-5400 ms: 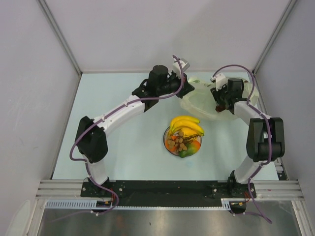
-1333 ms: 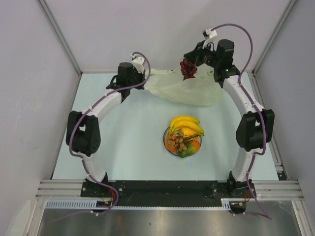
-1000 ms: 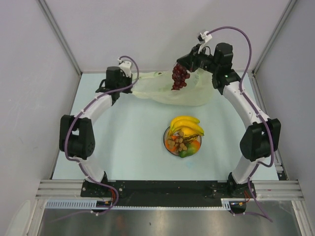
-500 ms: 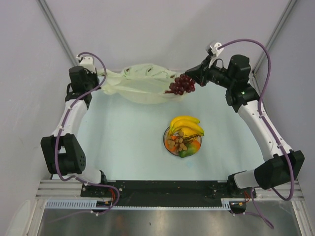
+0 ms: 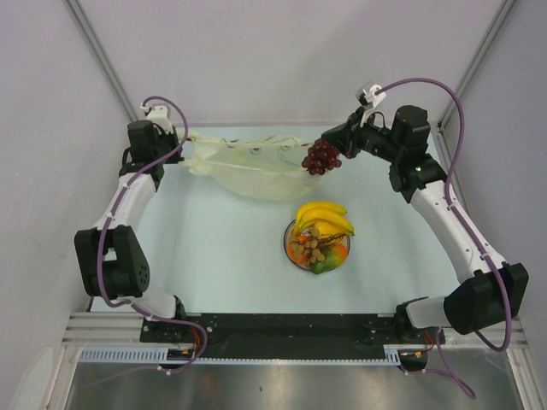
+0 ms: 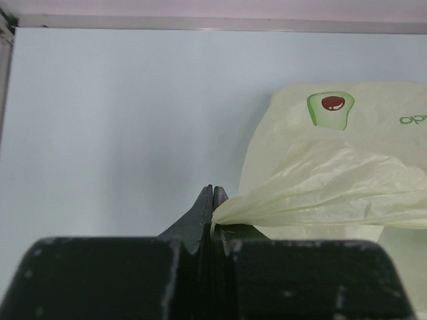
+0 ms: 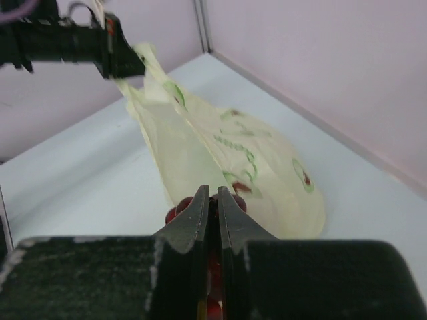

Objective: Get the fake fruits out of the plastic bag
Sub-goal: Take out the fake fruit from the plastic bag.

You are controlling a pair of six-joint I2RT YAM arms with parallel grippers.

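The plastic bag (image 5: 248,166), pale yellow and crinkled, lies stretched across the far part of the table. My left gripper (image 5: 177,137) is shut on its left corner, and the film bunches out from the closed fingertips (image 6: 213,195). My right gripper (image 5: 335,147) is shut on the dark purple grape bunch (image 5: 321,157), which hangs just off the bag's right end. In the right wrist view, grapes (image 7: 175,212) peek out beside the closed jaws, with the bag (image 7: 220,153) beyond. The other fake fruits, the banana bunch (image 5: 323,215) among them, are piled on the plate (image 5: 286,244).
The plate stands at the table's middle, in front of the bag. Grey walls close in the far, left and right sides. The arm bases sit on the black rail at the near edge.
The left gripper has dragged the bag's corner far to the left, stretching the bag out. The right gripper has carried the grape bunch up and slightly left, free of the bag.
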